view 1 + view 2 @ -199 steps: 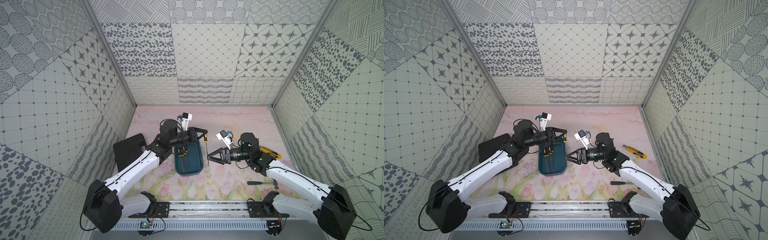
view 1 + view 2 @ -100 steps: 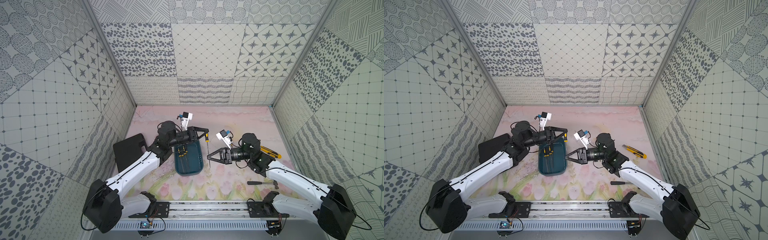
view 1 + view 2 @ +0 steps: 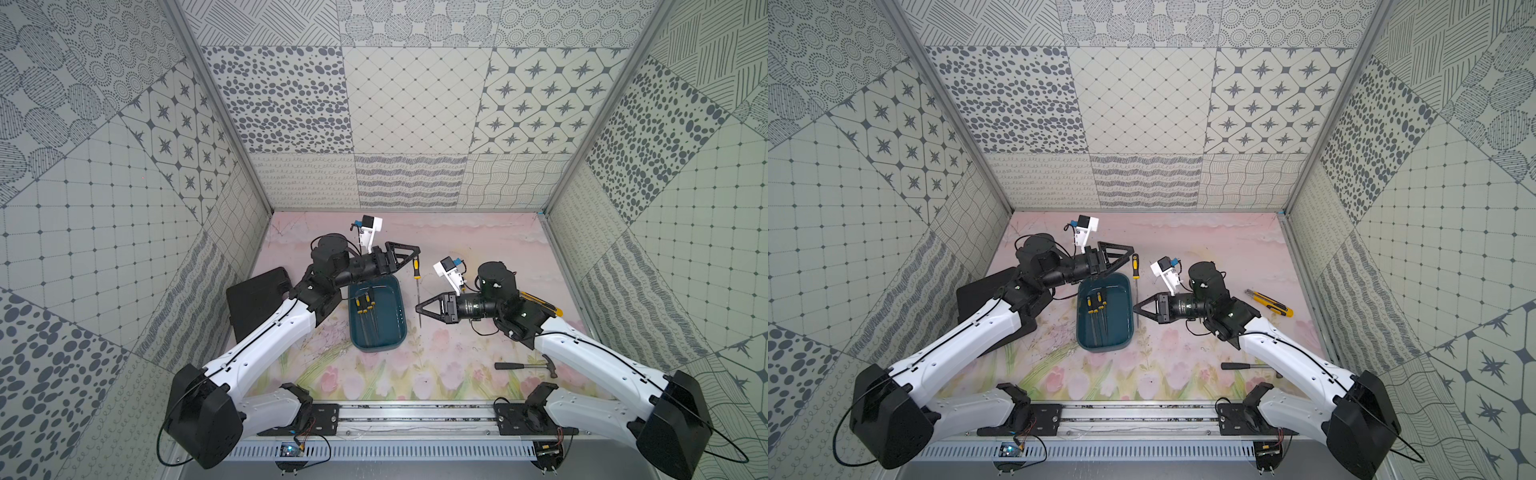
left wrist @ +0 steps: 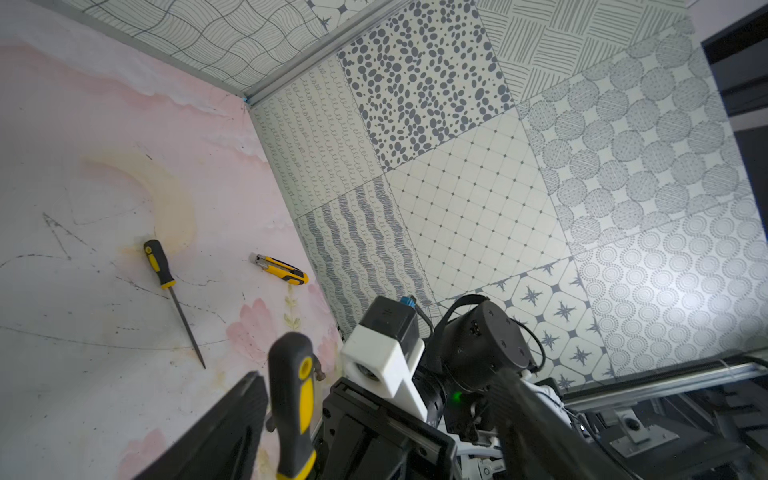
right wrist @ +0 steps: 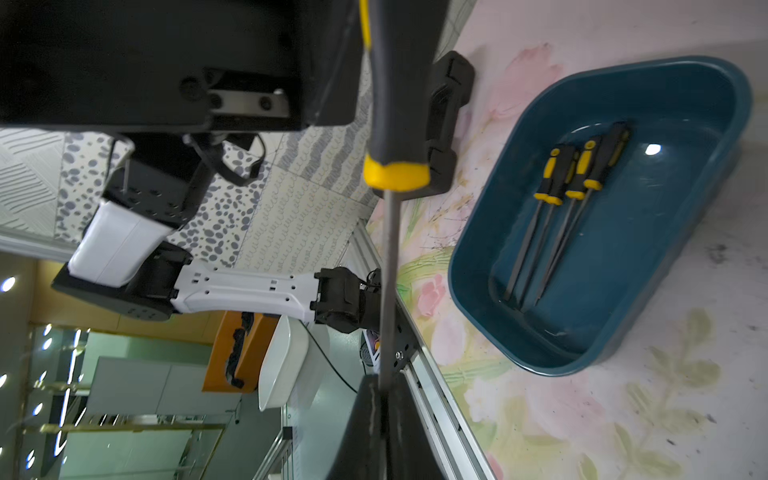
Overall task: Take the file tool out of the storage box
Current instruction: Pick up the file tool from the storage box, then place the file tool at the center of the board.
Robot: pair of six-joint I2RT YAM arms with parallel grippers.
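Observation:
The file tool [image 3: 416, 270] [image 3: 1135, 270], black and yellow handle with a thin steel shaft, hangs above the mat just right of the storage box [image 3: 376, 345] [image 3: 1105, 348]. My right gripper [image 3: 417, 309] [image 3: 1134, 309] [image 5: 384, 386] is shut on its shaft [image 5: 387, 282]. Around the handle [image 4: 293, 399], my left gripper [image 3: 413, 257] [image 3: 1128, 257] [image 4: 376, 386] is open, with the handle close beside one finger [image 4: 232, 428]. Several more files [image 5: 557, 199] lie inside the dark teal box [image 5: 478, 249].
Another file [image 4: 166, 274] lies on the mat beyond the left gripper. A yellow utility knife [image 3: 540, 303] [image 3: 1268, 302] [image 4: 282, 270] sits at the right. A hammer [image 3: 523, 365] [image 3: 1246, 365] lies front right. A flat black case [image 3: 255, 299] [image 3: 984, 295] leans at the left wall.
The right gripper closed on the file's shaft. The left gripper, shut on the handle before, has opened. The file shifted slightly to the right.

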